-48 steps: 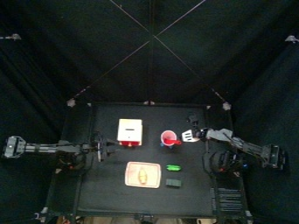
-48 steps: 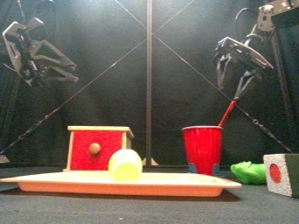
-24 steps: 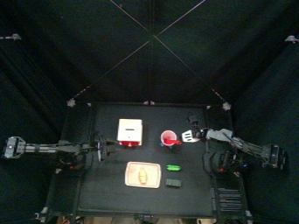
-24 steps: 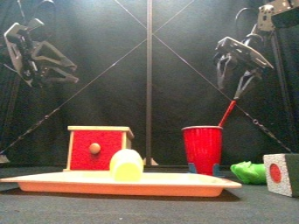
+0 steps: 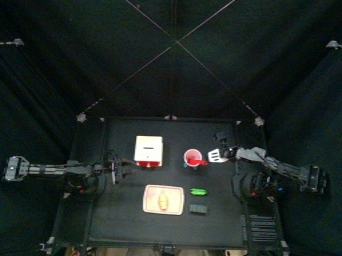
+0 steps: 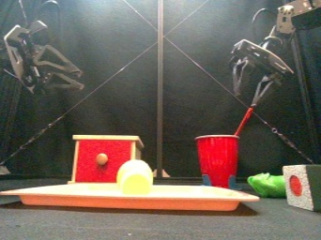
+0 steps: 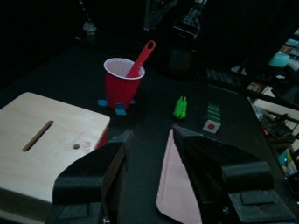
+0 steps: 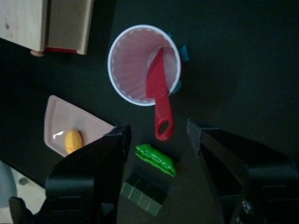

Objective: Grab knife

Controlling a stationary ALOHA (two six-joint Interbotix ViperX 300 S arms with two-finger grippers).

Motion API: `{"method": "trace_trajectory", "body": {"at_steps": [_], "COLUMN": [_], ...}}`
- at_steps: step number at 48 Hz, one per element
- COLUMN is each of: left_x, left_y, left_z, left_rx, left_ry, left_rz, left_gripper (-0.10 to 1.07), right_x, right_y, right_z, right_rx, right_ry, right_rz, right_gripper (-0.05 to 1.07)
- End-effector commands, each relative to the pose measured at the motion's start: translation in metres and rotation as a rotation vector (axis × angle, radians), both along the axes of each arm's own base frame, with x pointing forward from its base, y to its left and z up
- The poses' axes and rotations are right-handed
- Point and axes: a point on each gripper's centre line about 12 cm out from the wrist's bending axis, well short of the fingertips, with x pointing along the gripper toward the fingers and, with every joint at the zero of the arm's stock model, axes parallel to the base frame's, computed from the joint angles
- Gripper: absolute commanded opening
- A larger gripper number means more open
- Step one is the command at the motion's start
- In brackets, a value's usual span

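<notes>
The knife (image 8: pixel 160 96) is red plastic and stands tilted in a red cup (image 8: pixel 146 76), its handle (image 6: pixel 246 120) sticking out over the rim toward the right. The cup (image 6: pixel 217 159) stands right of the table's middle (image 5: pixel 194 157). My right gripper (image 6: pixel 254 86) hangs above the cup, jaws open, with the handle's end below the gap between them (image 8: pixel 158 131) and apart from both. My left gripper (image 6: pixel 38 70) is raised at the left, open and holding nothing (image 7: pixel 156 149); its view shows the cup (image 7: pixel 121 79) and knife (image 7: pixel 142 57) farther off.
A wooden box with a red front (image 6: pixel 107 159) stands left of the cup. A pale tray (image 6: pixel 75 195) with a yellow piece (image 6: pixel 134 175) lies at the front. A green thing (image 6: pixel 266 183) and a block with a red dot (image 6: pixel 301 187) sit front right.
</notes>
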Motion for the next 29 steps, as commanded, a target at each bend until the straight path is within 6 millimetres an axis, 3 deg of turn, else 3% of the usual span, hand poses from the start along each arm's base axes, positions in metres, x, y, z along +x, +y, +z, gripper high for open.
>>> {"method": "trace_trajectory", "body": {"at_steps": [1,14,29], "left_x": [0.002,0.001,0.000], "left_y": [0.001,0.000,0.001], "left_z": [0.005,0.003,0.001], "left_rx": [0.002,0.001,0.001], "left_ry": [-0.014,-0.009,-0.004], "left_rz": [0.004,0.002,0.004], "left_gripper": [0.81,0.81,0.81], "right_x": [0.047,0.046,0.034], "right_y": [-0.007,-0.016,-0.007], "right_z": [0.011,0.020,0.006], "right_rx": [-0.123,-0.279,-0.168], "right_ry": [-0.143,-0.092,-0.050], "right_rz": [0.114,0.078,0.021], "right_gripper": [0.87,0.87,0.87]}}
